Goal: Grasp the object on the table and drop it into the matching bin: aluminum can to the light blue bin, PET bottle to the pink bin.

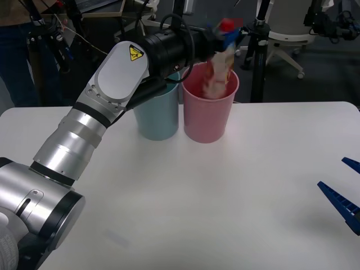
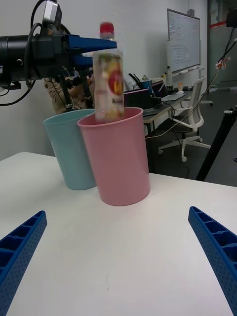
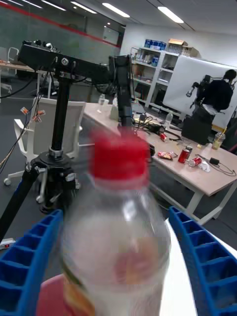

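The PET bottle (image 1: pixel 218 72), clear with a red cap and a white, yellow and red label, is upright and blurred, only its bottom end at the mouth of the pink bin (image 1: pixel 207 121). My left gripper (image 1: pixel 220 32) hangs above that bin, open, its blue fingers (image 3: pixel 29 261) spread on either side of the bottle's (image 3: pixel 116 256) neck. From the right wrist view the bottle (image 2: pixel 108 84) is mostly above the pink bin (image 2: pixel 118 163), between the left gripper's fingers. The light blue bin (image 1: pixel 157 115) touches the pink one on its left. My right gripper (image 1: pixel 332 172) waits open, low at the table's right side.
The white table (image 1: pixel 225 197) spreads out in front of the bins. Behind it stand black tripod legs (image 1: pixel 257 62), an office chair (image 1: pixel 287 34) and desks.
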{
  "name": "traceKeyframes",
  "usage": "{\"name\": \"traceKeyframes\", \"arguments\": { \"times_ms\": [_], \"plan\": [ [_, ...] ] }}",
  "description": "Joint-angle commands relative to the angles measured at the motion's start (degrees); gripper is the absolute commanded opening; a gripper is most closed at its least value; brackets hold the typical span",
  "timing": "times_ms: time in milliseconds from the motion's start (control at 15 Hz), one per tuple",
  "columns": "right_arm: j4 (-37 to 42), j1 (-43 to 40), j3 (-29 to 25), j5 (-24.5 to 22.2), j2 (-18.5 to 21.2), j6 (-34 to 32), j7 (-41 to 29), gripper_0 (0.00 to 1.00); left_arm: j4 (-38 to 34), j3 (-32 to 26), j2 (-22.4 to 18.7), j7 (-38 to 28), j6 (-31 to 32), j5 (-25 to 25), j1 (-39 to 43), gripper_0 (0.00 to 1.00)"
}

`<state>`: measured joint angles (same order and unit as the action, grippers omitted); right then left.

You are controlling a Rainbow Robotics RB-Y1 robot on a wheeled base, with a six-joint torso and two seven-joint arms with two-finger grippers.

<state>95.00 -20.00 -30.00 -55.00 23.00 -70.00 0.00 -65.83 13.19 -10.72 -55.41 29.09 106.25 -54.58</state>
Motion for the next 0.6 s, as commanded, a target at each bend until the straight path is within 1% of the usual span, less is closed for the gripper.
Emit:
{"name": "traceKeyframes", "arguments": {
  "times_ms": [67, 267, 600],
  "plan": [
    [0.0, 0.0, 0.0, 0.0, 0.0, 0.0, 0.0, 1.00, 0.0, 0.0, 0.0, 0.6, 0.0, -0.3, 0.0, 1.00],
    [0.0, 0.0, 0.0, 0.0, 0.0, 0.0, 0.0, 1.00, -0.1, 0.0, 0.1, 1.1, 0.0, -0.8, 0.1, 1.00],
    [0.0, 0.0, 0.0, 0.0, 0.0, 0.0, 0.0, 1.00, 0.0, 0.0, 0.0, 2.8, 0.0, -3.1, 0.1, 1.00]
  ]
}}
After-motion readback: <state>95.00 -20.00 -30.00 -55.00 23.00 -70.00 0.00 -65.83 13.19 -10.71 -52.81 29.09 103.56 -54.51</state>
